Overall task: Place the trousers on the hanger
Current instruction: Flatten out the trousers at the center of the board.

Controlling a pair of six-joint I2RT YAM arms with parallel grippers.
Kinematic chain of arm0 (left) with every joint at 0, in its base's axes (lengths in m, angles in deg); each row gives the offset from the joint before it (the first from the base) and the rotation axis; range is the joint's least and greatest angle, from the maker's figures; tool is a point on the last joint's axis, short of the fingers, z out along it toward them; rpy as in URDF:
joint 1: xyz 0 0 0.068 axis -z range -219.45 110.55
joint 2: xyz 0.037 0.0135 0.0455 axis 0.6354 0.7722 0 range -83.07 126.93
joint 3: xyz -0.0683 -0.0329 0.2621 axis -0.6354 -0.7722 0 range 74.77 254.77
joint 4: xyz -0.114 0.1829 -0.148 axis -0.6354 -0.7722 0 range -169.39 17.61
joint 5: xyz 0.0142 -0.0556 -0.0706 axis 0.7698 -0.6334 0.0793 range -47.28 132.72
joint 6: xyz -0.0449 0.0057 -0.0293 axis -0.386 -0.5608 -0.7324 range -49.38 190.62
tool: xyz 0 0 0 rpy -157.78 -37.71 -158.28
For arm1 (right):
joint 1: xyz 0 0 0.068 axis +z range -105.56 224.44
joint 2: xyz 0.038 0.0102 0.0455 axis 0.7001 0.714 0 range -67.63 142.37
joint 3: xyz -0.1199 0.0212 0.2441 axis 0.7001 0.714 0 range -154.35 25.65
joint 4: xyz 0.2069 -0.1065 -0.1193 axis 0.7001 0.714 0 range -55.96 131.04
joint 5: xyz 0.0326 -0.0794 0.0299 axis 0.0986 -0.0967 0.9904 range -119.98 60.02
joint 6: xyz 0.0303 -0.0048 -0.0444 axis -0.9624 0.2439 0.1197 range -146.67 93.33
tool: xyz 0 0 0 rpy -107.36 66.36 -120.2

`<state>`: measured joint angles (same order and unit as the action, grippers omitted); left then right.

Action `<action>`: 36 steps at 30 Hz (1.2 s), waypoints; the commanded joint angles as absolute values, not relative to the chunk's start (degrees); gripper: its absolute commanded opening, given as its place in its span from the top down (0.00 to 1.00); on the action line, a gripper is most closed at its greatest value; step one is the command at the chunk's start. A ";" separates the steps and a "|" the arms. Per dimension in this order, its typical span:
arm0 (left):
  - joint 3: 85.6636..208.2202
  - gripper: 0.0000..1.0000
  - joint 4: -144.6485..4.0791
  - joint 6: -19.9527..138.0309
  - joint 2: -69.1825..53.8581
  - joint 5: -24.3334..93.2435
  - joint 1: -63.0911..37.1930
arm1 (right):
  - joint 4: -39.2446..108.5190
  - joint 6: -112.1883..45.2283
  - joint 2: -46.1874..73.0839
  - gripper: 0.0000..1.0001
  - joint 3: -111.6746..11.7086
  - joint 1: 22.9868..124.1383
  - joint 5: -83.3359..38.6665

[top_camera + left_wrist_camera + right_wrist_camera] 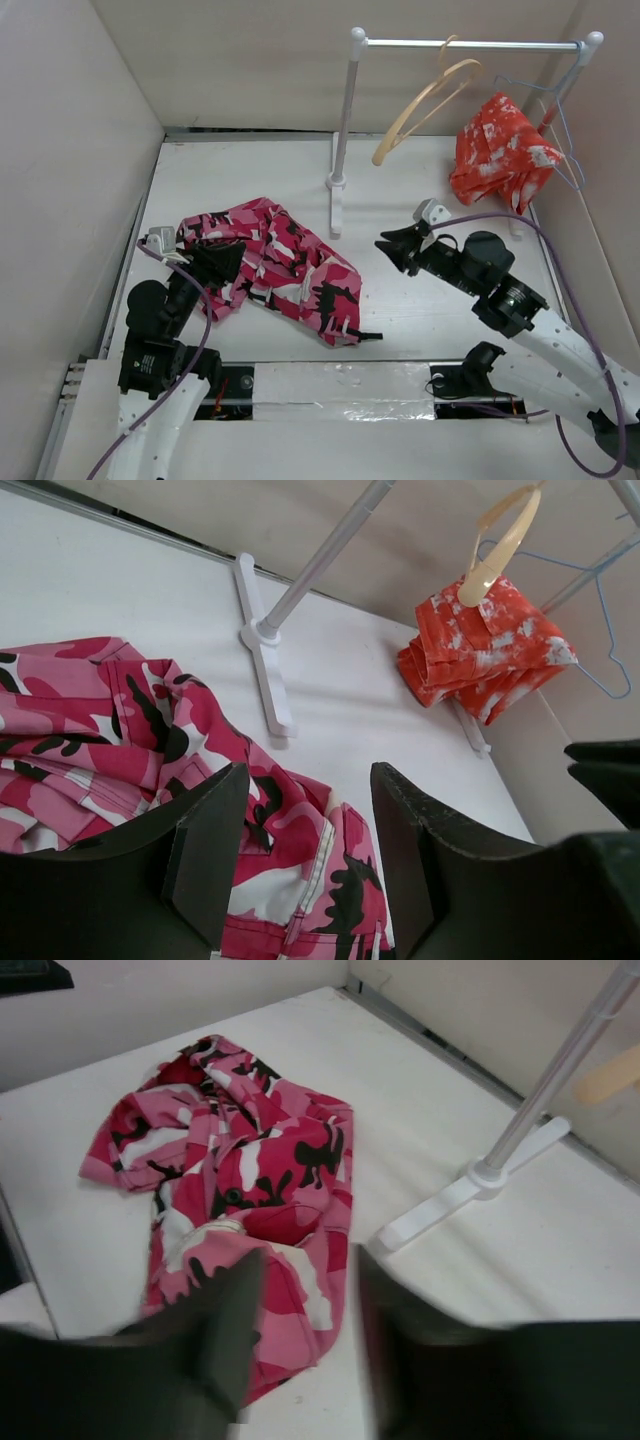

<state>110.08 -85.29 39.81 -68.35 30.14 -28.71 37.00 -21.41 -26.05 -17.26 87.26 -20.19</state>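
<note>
**A:** Top external: we log nothing done yet. Trousers (pixel 275 265) lie crumpled on the table (pixel 440 300). Hanger (pixel 425 100) hangs bare on the rail (pixel 470 44). Left gripper (pixel 215 262) sits over their left end, right gripper (pixel 400 245) well apart to the right.

**B:** Left wrist: we see its jaws spread wide and empty, with the cloth just beneath and ahead.

**A:** Right wrist: blurred, but we read the fingers as parted, holding nothing. The trousers lie ahead, not touching.

**B:** Left to do, in our judgement: grasp, lift, drape over the hanger.
</note>
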 commanded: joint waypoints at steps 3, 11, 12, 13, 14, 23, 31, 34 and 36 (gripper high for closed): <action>111.86 0.52 -81.45 38.72 -67.16 29.97 -29.08 | 36.59 -19.11 -19.92 1.00 -22.51 93.55 -20.46; 113.88 0.96 -75.99 34.85 -60.75 30.94 -29.08 | 34.93 -16.30 -6.83 1.00 -28.13 110.69 -36.55; 115.28 0.98 -76.08 34.76 -59.61 31.64 -29.08 | 34.66 -16.12 -5.42 1.00 -28.49 113.40 -39.26; 116.16 1.00 -76.51 34.93 -57.34 33.47 -29.08 | 33.00 -15.94 -2.45 1.00 -28.75 114.47 -40.16; 117.04 1.00 -77.04 35.11 -56.45 34.27 -29.08 | 32.47 -15.94 -0.85 1.00 -29.10 115.44 -40.78; 119.43 0.63 -81.61 34.32 -54.59 45.87 -29.08 | 24.29 -15.51 21.01 0.57 -35.51 122.38 -39.29; 117.31 0.54 -81.27 34.49 -55.38 47.11 -29.08 | 25.87 -9.72 36.94 0.38 -45.88 124.24 -53.08; 117.66 0.54 -81.00 35.11 -54.86 47.37 -29.08 | 29.28 -7.95 43.95 0.34 -52.03 124.24 -57.04; 118.28 0.54 -81.61 35.46 -54.59 47.03 -29.08 | 31.22 -8.12 47.14 0.33 -55.63 123.71 -58.97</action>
